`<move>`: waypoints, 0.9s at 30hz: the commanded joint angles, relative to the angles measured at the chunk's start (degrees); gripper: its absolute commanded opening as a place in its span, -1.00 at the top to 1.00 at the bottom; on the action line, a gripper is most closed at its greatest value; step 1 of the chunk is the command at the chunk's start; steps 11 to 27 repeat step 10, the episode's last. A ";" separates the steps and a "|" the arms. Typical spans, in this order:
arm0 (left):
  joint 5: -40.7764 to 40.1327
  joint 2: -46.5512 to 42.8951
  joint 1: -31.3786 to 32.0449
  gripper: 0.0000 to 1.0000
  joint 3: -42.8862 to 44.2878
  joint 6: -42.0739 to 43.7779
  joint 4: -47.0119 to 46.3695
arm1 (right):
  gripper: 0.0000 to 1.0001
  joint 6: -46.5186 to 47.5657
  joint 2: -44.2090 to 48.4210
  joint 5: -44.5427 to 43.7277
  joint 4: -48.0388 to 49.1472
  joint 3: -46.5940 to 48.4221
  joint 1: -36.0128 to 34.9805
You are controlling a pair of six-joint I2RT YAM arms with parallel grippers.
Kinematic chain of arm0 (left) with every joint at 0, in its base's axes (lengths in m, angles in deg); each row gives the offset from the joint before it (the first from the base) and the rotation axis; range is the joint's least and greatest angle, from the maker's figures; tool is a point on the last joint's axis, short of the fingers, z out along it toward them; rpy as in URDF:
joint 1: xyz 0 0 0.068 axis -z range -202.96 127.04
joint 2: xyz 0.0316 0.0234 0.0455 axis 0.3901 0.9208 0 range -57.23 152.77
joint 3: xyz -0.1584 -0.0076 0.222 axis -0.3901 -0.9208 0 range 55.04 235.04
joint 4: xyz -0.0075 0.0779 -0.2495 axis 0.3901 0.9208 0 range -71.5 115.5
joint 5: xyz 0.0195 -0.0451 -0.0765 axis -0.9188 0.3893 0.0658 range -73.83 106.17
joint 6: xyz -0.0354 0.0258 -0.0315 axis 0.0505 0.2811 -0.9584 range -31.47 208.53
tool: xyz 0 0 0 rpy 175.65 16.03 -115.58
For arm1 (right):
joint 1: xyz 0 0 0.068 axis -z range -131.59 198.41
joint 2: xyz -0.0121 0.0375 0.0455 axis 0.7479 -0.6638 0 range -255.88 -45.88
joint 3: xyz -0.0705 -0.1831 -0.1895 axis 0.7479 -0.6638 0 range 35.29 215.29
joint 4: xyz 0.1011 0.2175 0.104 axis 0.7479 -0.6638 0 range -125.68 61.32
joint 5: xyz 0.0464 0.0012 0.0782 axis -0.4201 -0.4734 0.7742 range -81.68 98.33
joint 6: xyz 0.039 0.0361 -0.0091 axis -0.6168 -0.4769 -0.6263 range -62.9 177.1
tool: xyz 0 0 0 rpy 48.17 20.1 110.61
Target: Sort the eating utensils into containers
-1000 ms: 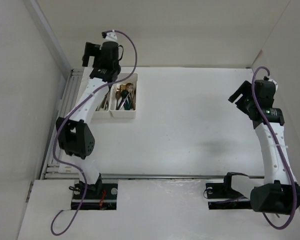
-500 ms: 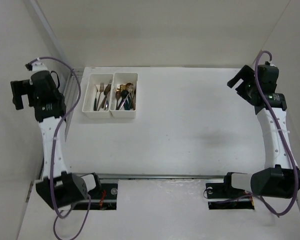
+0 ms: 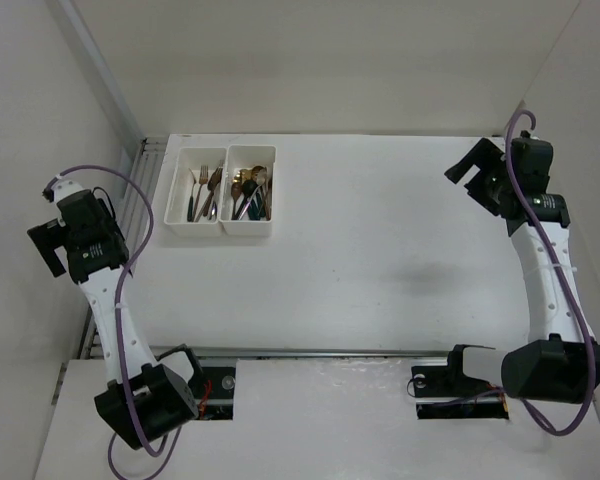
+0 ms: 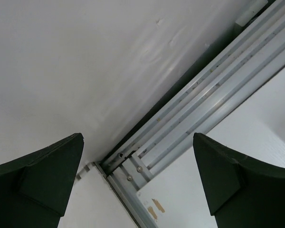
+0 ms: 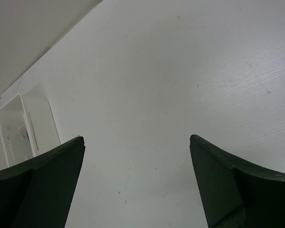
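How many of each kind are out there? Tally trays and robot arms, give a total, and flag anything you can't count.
Trays: 2 (left tray, right tray)
Robot arms: 2 (left arm, right arm)
Utensils: in both trays, too bunched to count
Total counted: 4

place: robotics lab | evidence: white-walled test table (image 3: 380,250) — aluminium frame rail (image 4: 194,118)

A white tabletop (image 3: 380,250) sits boxed in by plain off-white panels: a back wall (image 3: 330,60), a left wall (image 3: 30,130) and a right wall (image 3: 580,90). Grooved aluminium rails (image 3: 140,190) run along its left and near edges. The light is soft and even, leaving one faint shadow (image 3: 430,275) on the tabletop.
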 commanded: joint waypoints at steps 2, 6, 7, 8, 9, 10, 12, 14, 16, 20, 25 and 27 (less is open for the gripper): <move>3.94 0.01 -1.80 -1.00 2.55 -5.33 0.77 | -0.93 -0.44 3.89 0.38 3.02 -0.84 -0.33; 3.41 0.01 -2.32 -1.00 3.87 -5.33 1.30 | -0.93 -0.44 3.90 1.43 3.02 -0.84 -0.33; 3.41 0.01 -2.32 -1.00 3.88 -5.33 1.30 | -0.93 0.34 4.42 2.05 3.02 -0.84 -0.33; 4.11 0.01 -2.32 -1.00 3.88 -5.33 1.30 | -0.93 0.35 4.43 2.66 3.02 -0.84 -0.33; 4.11 0.01 -2.32 -1.00 3.88 -5.33 1.30 | -0.96 0.35 4.43 3.45 3.54 -0.84 -0.33; 4.72 0.01 -2.32 -1.00 3.88 -5.33 1.30 | -0.98 0.35 5.03 3.46 4.86 -2.06 -0.33; 4.72 0.01 -2.32 -1.00 3.88 -5.33 1.30 | -0.98 0.35 5.03 3.46 4.86 -2.06 -0.33; 4.72 0.01 -2.32 -1.00 3.88 -5.33 1.30 | -0.98 0.35 5.03 3.46 4.86 -2.06 -0.33; 4.72 0.01 -2.32 -1.00 3.88 -5.33 1.30 | -0.98 0.35 5.03 3.46 4.86 -2.06 -0.33; 4.72 0.01 -2.32 -1.00 3.88 -5.33 1.30 | -0.98 0.35 5.03 3.46 4.86 -2.06 -0.33; 4.72 0.01 -2.32 -1.00 3.88 -5.33 1.30 | -0.98 0.35 5.03 3.46 4.86 -2.06 -0.33; 4.72 0.01 -2.32 -1.00 3.88 -5.33 1.30 | -0.98 0.35 5.03 3.46 4.86 -2.06 -0.33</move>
